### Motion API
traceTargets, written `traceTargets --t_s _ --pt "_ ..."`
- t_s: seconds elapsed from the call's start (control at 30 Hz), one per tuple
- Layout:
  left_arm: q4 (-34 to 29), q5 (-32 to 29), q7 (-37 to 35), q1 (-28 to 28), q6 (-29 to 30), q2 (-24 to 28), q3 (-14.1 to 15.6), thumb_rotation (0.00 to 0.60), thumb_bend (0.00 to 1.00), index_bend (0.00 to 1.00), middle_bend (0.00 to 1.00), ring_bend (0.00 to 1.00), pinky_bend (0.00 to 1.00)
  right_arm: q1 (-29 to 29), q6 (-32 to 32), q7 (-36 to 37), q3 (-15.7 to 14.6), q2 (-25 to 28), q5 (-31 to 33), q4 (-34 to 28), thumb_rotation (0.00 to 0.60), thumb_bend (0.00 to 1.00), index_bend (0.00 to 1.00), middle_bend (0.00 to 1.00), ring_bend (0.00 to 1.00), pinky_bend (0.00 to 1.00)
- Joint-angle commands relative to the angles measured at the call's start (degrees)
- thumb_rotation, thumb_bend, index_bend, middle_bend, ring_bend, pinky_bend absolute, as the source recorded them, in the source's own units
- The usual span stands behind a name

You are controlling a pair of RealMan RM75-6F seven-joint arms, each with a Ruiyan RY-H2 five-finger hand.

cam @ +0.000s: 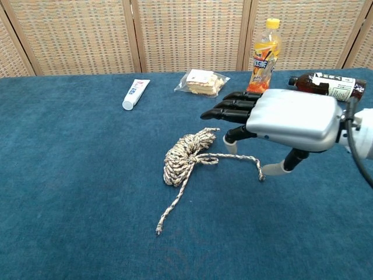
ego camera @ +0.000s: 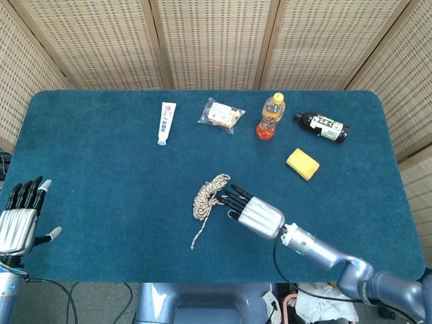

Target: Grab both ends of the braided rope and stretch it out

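We see the right hand (cam: pixel 285 119) palm-down over the braided rope (cam: pixel 185 156), thumb and index finger bent down and apart, the other fingers straight, holding nothing. The coiled bundle sits just past the fingertips; one loose end (cam: pixel 260 176) lies under the hand by the thumb, the other end (cam: pixel 158 230) trails off toward the front table edge. Left hand (ego camera: pixel 20 219) is off at the table (ego camera: pixel 101 182) corner, well apart from the rope, fingers apart, empty. Orange drink bottle (cam: pixel 262 52) stands behind the right hand.
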Motion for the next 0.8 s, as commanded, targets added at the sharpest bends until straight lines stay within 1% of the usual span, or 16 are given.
traceTargets --t_s 0.03,0.13,0.33,0.53,0.67,0.8 --pt "0.1 -0.4 0.2 -0.2 -0.3 -0.2 -0.1 0.6 0.0 0.0 0.0 0.0 0.0 2.4 -1.6 0.4 -0.4 -3.3 -0.3 4.3 0.6 0.26 0.4 0.0 0.0 0.0" --pt "0.2 -1.0 0.7 -0.5 -0.9 -0.4 -0.3 0.6 0.0 0.0 0.0 0.0 0.0 4.4 -4.0 0.7 -0.8 -5.5 0.9 7.9 0.6 0.28 0.4 0.0 0.0 0.0" --pt "0.3 -1.4 1.3 -0.7 -1.2 -0.7 -0.2 0.6 0.0 0.0 0.0 0.0 0.0 5.7 -6.4 -0.8 -1.9 -6.5 3.0 9.9 0.6 0.28 0.4 0.0 0.0 0.0" --pt "0.3 -1.5 1.6 -0.9 -1.5 -0.9 -0.1 0.6 0.0 0.0 0.0 0.0 0.0 6.0 -6.9 -1.1 -2.7 -7.2 5.1 11.8 0.6 0.28 0.4 0.0 0.0 0.0" --pt "0.2 -1.7 1.6 -0.9 -1.3 -0.8 -0.2 0.6 0.0 0.0 0.0 0.0 0.0 6.1 -6.4 -1.6 -3.6 -7.7 5.6 13.9 0.6 0.28 0.4 0.0 0.0 0.0" --pt "0.3 -1.8 1.6 -1.0 -1.5 -0.9 -0.1 0.6 0.0 0.0 0.0 0.0 0.0 6.2 -5.6 -1.8 -4.3 -7.6 6.2 14.4 0.6 0.28 0.4 0.0 0.0 0.0"
